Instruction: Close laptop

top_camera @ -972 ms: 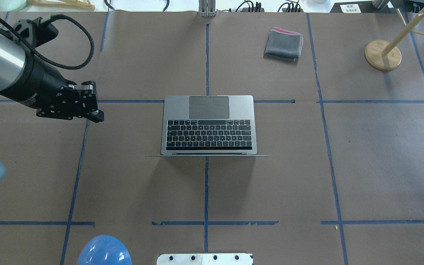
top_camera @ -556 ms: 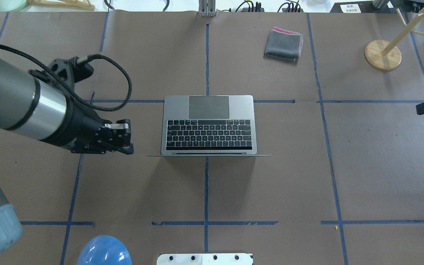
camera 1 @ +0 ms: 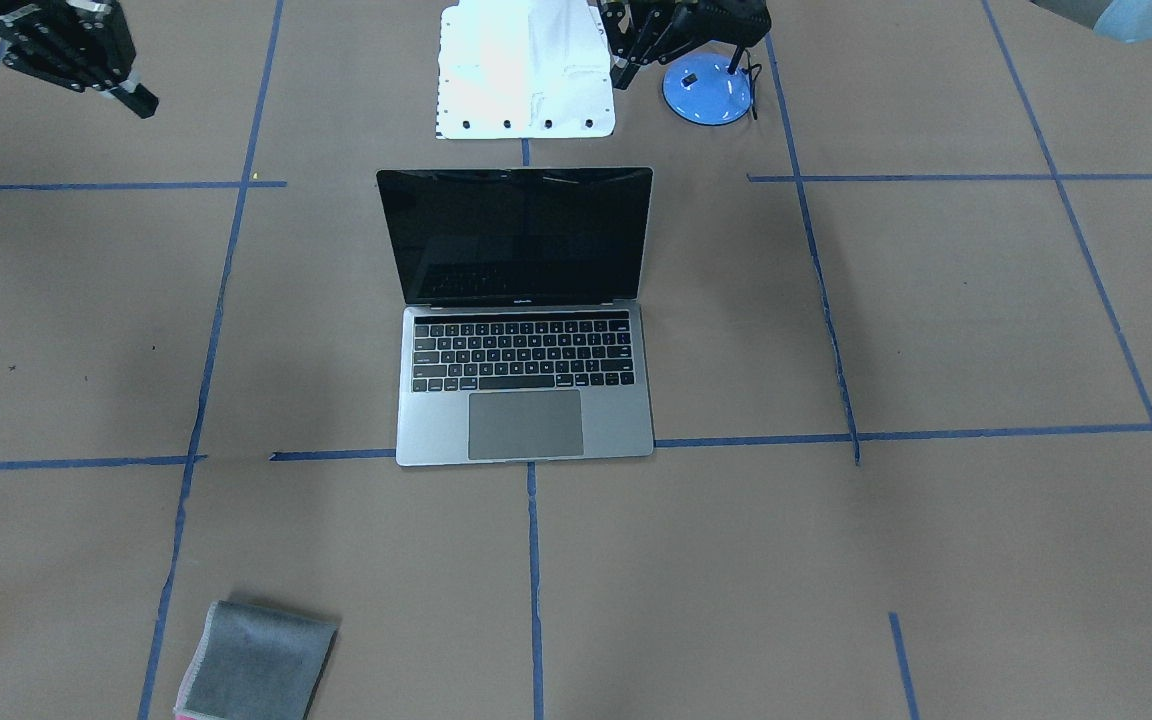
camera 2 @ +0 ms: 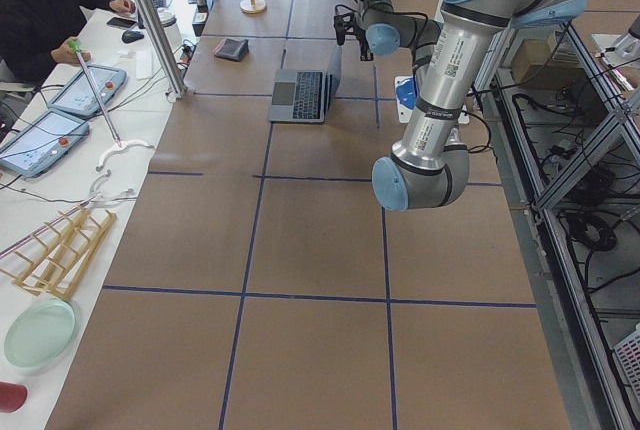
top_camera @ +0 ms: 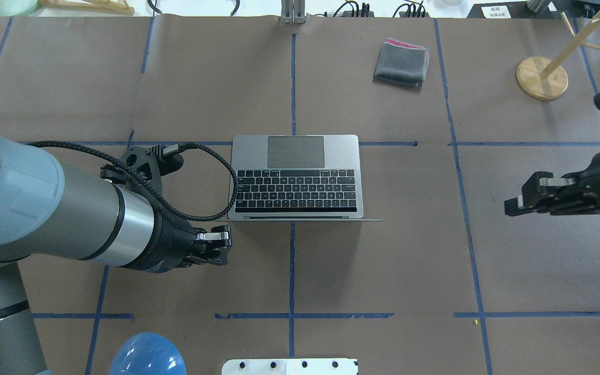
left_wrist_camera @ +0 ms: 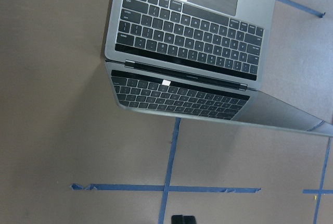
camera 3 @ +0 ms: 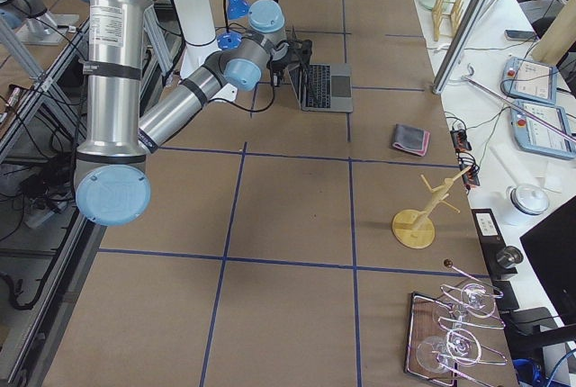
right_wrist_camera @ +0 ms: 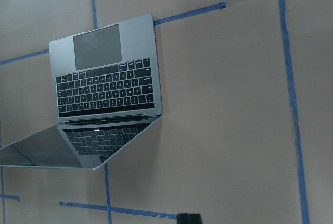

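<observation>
Left pincer (top_camera: pixel 226 246) near slim aluminium laptop (top_camera: pixel 295 179)

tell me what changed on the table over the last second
The left gripper swung toward the robot and inward, ending behind the lid of the laptop, near its left corner. The right gripper came in from the right edge. Neither touches the laptop, which stays open; the folded grey cloth has not moved.

— Left gripper (top_camera: pixel 225 246)?
— Extended in from left pointing mostly down, fingers pressed together, holding nothing.
— Right gripper (top_camera: pixel 511 206)?
— In from right, pointing mostly down, fingers together, holding nothing.
</observation>
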Robot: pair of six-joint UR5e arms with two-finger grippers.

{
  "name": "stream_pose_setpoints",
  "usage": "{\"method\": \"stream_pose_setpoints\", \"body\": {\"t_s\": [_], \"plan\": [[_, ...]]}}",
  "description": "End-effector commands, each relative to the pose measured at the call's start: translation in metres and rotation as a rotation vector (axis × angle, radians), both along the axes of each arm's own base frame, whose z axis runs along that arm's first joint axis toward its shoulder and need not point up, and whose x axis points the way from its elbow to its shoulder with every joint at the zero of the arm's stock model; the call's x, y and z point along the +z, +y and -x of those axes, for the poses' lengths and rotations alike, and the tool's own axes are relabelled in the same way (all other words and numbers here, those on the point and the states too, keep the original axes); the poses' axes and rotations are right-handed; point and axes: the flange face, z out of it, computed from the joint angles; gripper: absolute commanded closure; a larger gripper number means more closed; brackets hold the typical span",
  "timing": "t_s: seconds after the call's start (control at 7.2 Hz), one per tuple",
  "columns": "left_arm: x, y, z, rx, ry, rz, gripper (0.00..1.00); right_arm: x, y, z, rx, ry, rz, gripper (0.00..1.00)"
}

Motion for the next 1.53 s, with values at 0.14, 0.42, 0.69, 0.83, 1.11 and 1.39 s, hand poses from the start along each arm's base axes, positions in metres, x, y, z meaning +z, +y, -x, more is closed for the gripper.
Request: {"method": "stream_pose_setpoints", "body": {"t_s": [0.14,0.42,0.69,0.83,1.11,1.39], "plan": [[0.003,0.008,-0.036,-0.016,-0.040,-0.029,1.00,-0.030,0.076,0.118,0.124,0.030,-0.099,0.99],[0.013,0.000,-0.052,-0.035,-0.080,-0.038,1.00,-0.038,0.078,0.172,0.178,0.063,-0.150,0.99],[0.021,-0.001,-0.065,-0.036,-0.106,-0.036,1.00,-0.060,0.079,0.222,0.192,0.087,-0.170,0.99],[0.024,0.002,-0.073,-0.036,-0.118,-0.040,1.00,-0.061,0.085,0.236,0.188,0.098,-0.177,0.99],[0.023,0.002,-0.080,-0.037,-0.123,-0.042,1.00,-0.059,0.083,0.249,0.195,0.114,-0.181,0.99],[0.018,-0.002,-0.090,-0.024,-0.127,-0.067,1.00,-0.062,0.066,0.252,0.247,0.123,-0.194,0.99]]}}
